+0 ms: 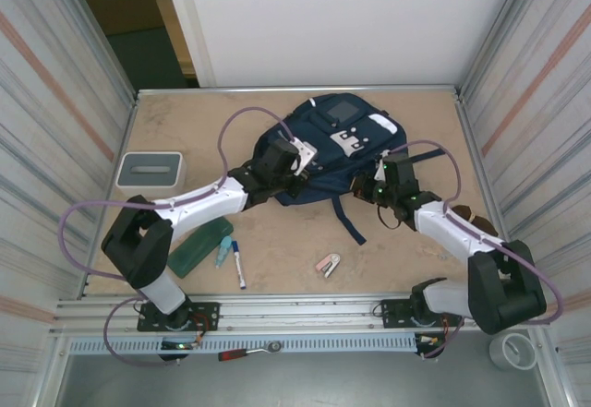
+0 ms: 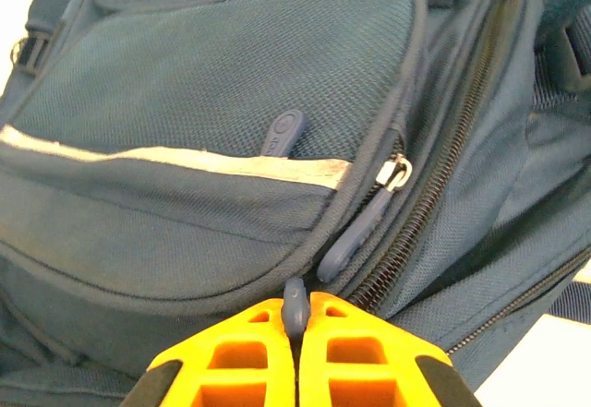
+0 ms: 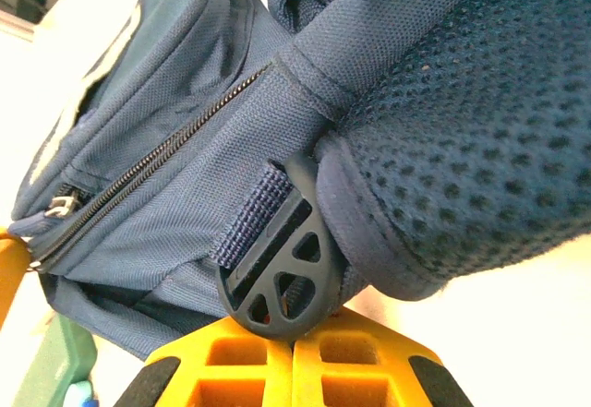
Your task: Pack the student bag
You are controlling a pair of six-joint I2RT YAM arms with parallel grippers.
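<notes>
Student bag (image 1: 343, 144): navy with white stripes, lying flat toward the far middle of the table (image 1: 277, 232), one strap (image 1: 349, 218) trailing toward the arms. Overhead view: left gripper (image 1: 297, 161) against the bag's near left edge, right gripper (image 1: 375, 186) against its near right edge. Loose stock on the near left and centre: grey-white box (image 1: 150, 172), green pencil case (image 1: 201, 245), marker pen (image 1: 239, 266), and a small pink-and-white item (image 1: 328, 265) of uncertain kind. Left wrist view: orange fingers (image 2: 263, 319) pressed together, clamped on a small dark zip tab (image 2: 294, 301) at the seam below the front pocket (image 2: 212, 84). The zip teeth (image 2: 434, 185) run up and away, closed as far as can be seen. Right wrist view: orange fingers (image 3: 351, 329) likewise together, apparently nipping the lower rim of a black plastic buckle (image 3: 277, 264) beside the mesh padding (image 3: 480, 102). Step in hand, as judged: opening a compartment, with nothing packed yet. Handling note: draw the tab along the line of the teeth, not upward, or the soft fabric may bunch and jam the slider. The right hold should pull gently the opposite way to keep the track taut. A thin tab may slip from the pads, so go slowly at the corner.
</notes>
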